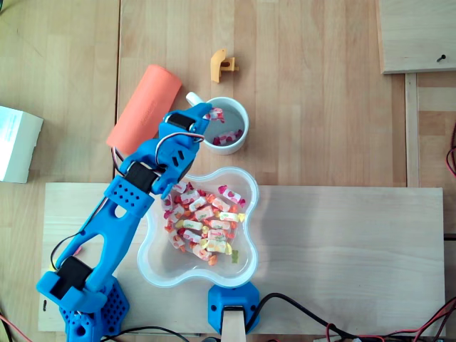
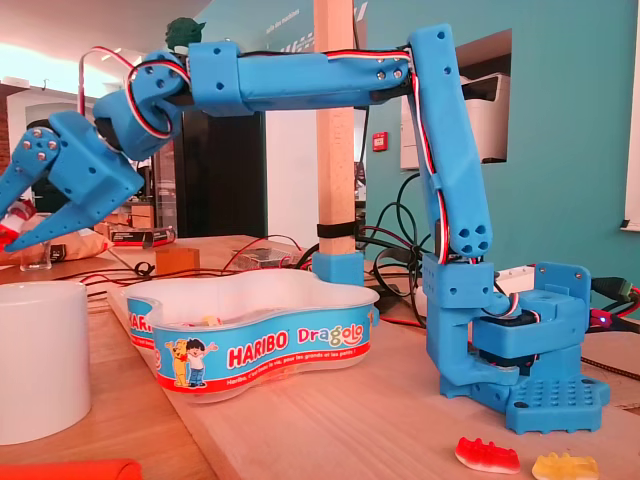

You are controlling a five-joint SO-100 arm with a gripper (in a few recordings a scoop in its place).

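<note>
Loose gummies [image 2: 487,455] lie nearest, while above the white mug [image 1: 247,128] the gripper [image 1: 211,112] pinches a wrapped sweet [image 1: 217,112] by its edge, jaws almost closed; so thin a hold could let it slip outside the rim, beside the candy tub [image 1: 164,267].

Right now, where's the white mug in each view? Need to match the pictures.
Overhead view: white mug upper centre, just above the candy tub.
Fixed view: white mug at the lower left edge, left of the candy tub.
Shared landmark: the candy tub, beside the white mug in both.
</note>
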